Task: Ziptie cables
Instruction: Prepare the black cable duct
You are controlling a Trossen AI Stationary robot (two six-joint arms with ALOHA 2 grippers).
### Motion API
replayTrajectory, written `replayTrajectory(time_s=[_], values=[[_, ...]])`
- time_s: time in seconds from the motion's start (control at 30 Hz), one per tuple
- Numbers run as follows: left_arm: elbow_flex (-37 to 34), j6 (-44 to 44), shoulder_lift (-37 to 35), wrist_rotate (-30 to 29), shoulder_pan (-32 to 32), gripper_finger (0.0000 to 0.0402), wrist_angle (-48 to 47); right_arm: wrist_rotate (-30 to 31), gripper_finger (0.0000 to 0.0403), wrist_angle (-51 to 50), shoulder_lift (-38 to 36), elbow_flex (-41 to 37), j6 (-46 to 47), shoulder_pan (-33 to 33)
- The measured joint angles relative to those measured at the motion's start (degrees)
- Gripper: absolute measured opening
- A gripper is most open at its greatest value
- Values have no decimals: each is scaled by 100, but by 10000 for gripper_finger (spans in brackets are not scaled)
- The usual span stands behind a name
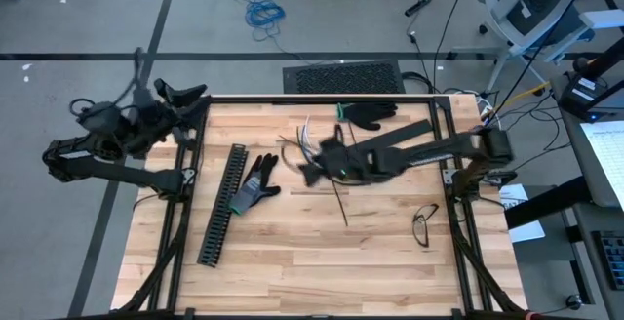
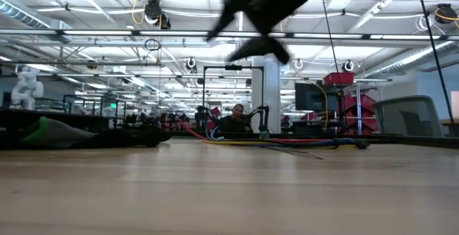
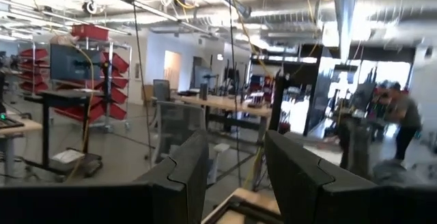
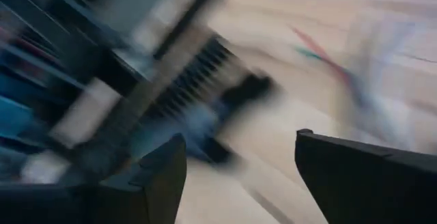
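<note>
Two dark, slim jointed arms; each gripper (image 4: 239,176) has flat, black, angular fingers (image 3: 188,173).

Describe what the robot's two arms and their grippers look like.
Both arms are dark, nearly black, built of jointed links. The left arm carries thin dark cables at its wrist. The right arm is a long straight link. Each gripper has two flat, black, angular fingers, matte and unmarked, like the right gripper.

Pretty evenly lit overall, bright overhead strip lights, so the desk (image 1: 322,242) only gets soft, faint shadows. The low view has ceiling glare up top, and the right tool (image 2: 251,13) is a dark smeared silhouette against it. The right wrist view is heavy motion blur: the cables (image 4: 355,67) are just colored streaks. The left wrist view is soft, with blown-out windows at the far end.
</note>
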Motion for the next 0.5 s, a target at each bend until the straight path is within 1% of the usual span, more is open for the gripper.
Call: replayTrajectory(time_s=[0.07, 0.13, 0.2, 0.23, 0.27, 0.4, 0.5], values=[[0, -27, -142, 1, -12, 140, 9, -480, 246, 1361, 504, 79, 158, -250], [0, -37, -249, 0, -11, 140, 28, -1096, 241, 2616, 1073, 300, 449, -443], [9, -158, -376, -3, -7, 140, 114, -1550, 238, 3364, 1619, 705, 773, -552], [6, -169, -438, -2, -7, 140, 111, -1669, 238, 3472, 1851, 935, 872, -568], [4, -171, -469, -2, -9, 140, 109, -1788, 238, 3376, 2093, 1191, 920, -568], [0, -176, -567, 0, -9, 140, 85, -2102, 238, 2740, 3025, 2221, 937, -550], [0, -174, -601, -2, -9, 140, 123, -2131, 238, 2460, 3630, 3069, 902, -511]])
